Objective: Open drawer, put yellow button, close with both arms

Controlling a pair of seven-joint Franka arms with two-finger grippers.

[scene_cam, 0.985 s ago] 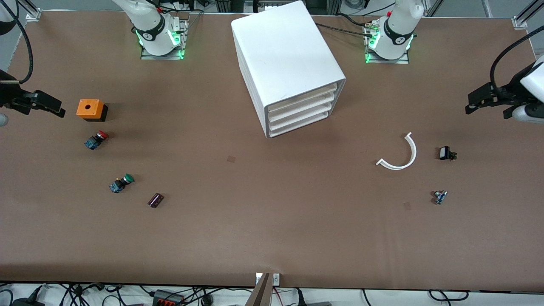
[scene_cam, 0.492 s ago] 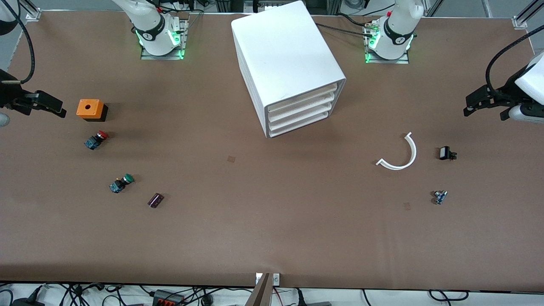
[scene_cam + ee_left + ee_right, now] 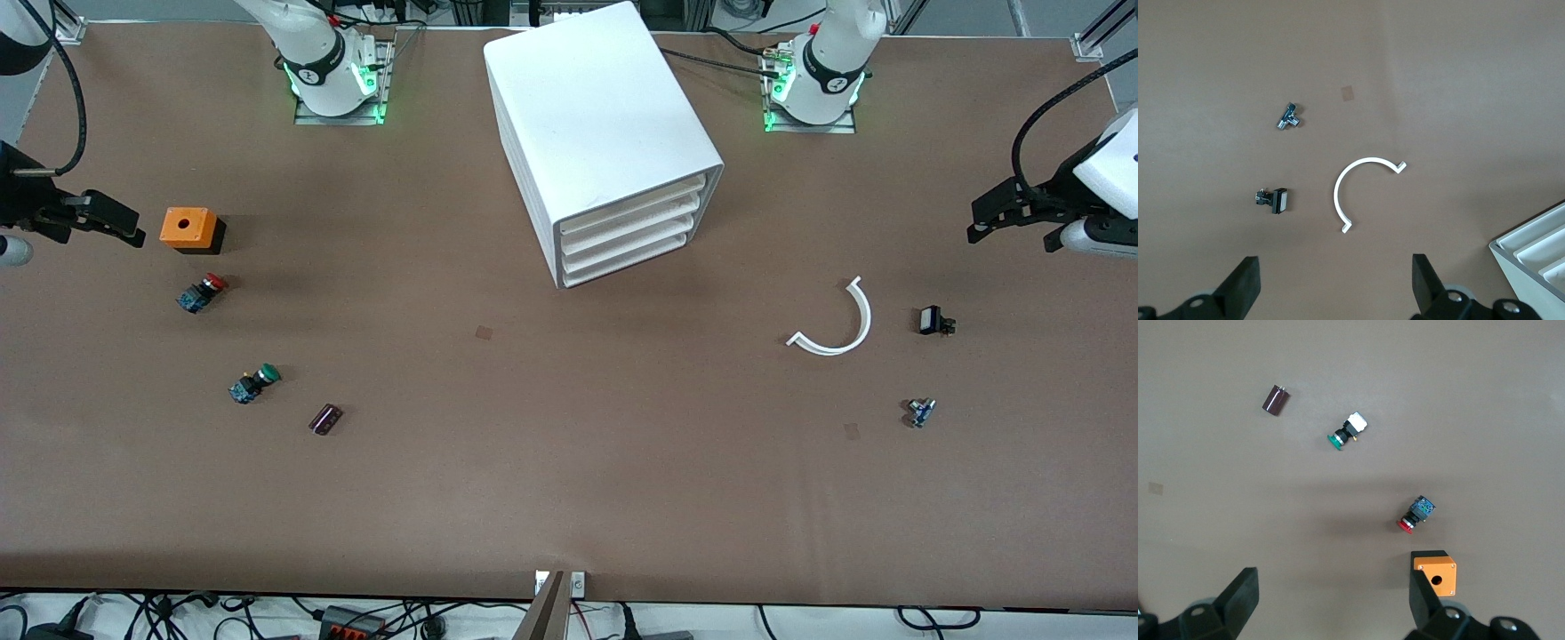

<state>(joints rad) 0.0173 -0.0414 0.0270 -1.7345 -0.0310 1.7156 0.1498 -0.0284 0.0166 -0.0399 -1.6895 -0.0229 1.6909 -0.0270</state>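
Front view: the cabinet (image 3: 596,116) stands in the upper middle of the frame with all four drawers shut. The drawer (image 3: 636,206) is the topmost; its long front runs aslant, facing down the frame and toward the left arm's end. The left gripper (image 3: 978,222), fingers spread wide, hangs over the worktop (image 3: 569,480) edge at its own end. It looks the nearer of the two to that front, so the opening pull likely falls to it. The right gripper (image 3: 124,227), equally wide and empty, hangs over the opposite edge beside an orange box (image 3: 188,228). That box is the yellow button (the capped switches are of other colours). By count there is one yellow button, one red button (image 3: 201,292), one green button (image 3: 254,383), one dark cylinder (image 3: 325,419), one white arc (image 3: 836,322) and two small parts: a black one (image 3: 933,321) and a metal one (image 3: 920,412).
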